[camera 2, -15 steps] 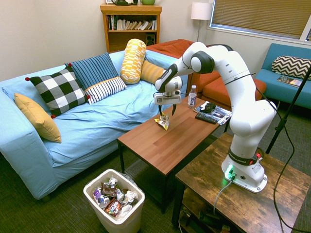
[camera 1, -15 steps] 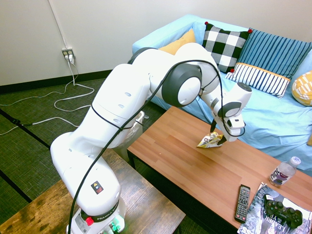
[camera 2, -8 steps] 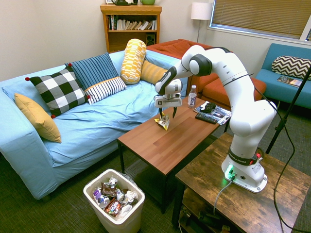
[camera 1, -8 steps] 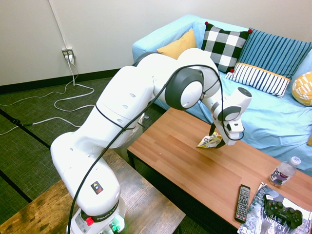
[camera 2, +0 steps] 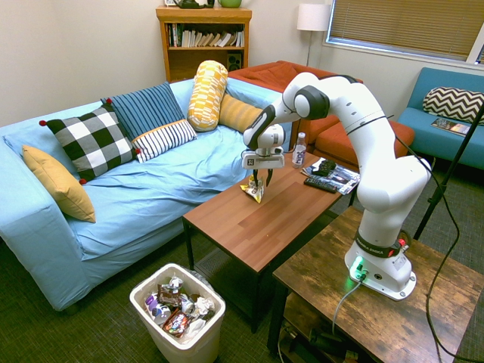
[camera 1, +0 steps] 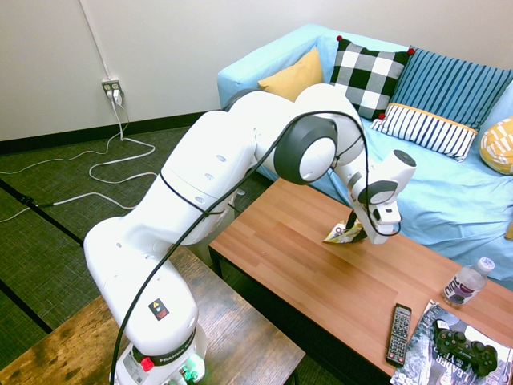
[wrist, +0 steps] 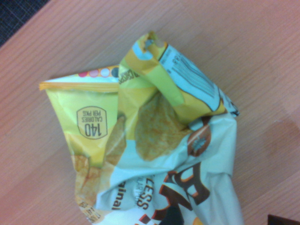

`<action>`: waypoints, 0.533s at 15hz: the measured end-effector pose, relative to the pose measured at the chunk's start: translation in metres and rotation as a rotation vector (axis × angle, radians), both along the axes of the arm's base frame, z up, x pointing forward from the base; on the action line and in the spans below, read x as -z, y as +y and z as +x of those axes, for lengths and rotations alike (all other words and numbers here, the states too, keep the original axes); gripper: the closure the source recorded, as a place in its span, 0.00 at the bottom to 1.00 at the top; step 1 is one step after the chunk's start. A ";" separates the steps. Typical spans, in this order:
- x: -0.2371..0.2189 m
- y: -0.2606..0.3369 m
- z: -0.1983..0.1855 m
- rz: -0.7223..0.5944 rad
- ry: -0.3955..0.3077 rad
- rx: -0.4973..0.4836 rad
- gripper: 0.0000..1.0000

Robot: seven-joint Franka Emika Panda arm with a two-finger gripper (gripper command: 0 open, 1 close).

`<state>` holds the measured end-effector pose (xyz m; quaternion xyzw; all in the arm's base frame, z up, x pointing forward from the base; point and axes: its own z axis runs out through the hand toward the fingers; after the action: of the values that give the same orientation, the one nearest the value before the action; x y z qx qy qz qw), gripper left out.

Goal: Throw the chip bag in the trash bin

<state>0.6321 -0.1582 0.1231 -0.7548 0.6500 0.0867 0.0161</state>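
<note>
We find the chip bag [camera 1: 343, 233] on the wooden coffee table [camera 2: 257, 223], crumpled, lying on the half of the top nearer the blue sofa [camera 2: 113, 189]. The gripper [camera 2: 256, 184] points down directly over the bag; its fingers seem drawn close around the bag's upper edge, though we cannot tell whether they actually pinch it. In the wrist view the bag [wrist: 150, 150] fills the frame, yellow and white foil on bare wood grain. The trash bin [camera 2: 178, 318] stands on the floor off the table's end farthest from the water bottle [camera 2: 300, 150], well apart from the bag and full of wrappers. At the table's bottle end lie a remote [camera 1: 398, 334] and a magazine bearing a black controller [camera 1: 465, 347].
</note>
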 end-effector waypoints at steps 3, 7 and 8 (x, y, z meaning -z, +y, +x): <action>0.000 -0.002 -0.001 0.009 -0.002 0.001 1.00; -0.001 -0.004 -0.001 0.022 -0.009 -0.009 1.00; -0.003 -0.002 0.000 0.028 -0.015 -0.016 1.00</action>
<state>0.6320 -0.1606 0.1258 -0.7604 0.6424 0.0903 0.0309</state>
